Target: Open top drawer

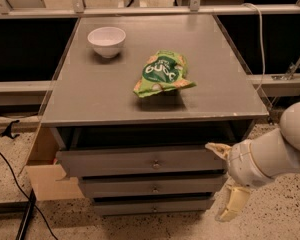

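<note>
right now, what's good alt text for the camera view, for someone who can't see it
A robot arm's open gripper hangs by the right end of a grey cabinet's three drawers, beside the top drawer and away from its knob. On the cabinet top sit a white bowl and a green snack bag.

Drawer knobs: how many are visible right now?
3, one centred on each front: top drawer, middle drawer, bottom drawer. None seem hidden. The gripper, fingers open, sits right of the drawers.
</note>
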Available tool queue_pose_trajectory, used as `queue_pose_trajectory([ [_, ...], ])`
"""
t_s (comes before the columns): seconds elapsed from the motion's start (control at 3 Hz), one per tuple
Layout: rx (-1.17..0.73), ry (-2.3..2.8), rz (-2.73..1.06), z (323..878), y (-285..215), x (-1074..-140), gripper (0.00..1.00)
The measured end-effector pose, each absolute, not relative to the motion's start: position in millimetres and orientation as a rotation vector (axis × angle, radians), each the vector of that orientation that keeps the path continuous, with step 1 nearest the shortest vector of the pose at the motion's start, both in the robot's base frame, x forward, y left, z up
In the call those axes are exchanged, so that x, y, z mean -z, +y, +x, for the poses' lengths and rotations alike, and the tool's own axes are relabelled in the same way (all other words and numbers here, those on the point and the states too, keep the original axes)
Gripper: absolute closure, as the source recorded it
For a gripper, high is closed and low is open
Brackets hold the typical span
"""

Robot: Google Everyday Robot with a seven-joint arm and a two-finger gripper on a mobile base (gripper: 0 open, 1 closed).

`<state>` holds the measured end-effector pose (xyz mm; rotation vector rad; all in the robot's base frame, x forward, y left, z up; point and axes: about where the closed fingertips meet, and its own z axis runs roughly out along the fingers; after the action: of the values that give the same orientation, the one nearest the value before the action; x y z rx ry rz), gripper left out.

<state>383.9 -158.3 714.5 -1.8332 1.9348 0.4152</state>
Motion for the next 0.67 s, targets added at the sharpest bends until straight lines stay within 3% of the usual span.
queue_pose_trajectory([
  [0.67,-0.249,1.754,-1.729,407,-145,-728,0.00],
])
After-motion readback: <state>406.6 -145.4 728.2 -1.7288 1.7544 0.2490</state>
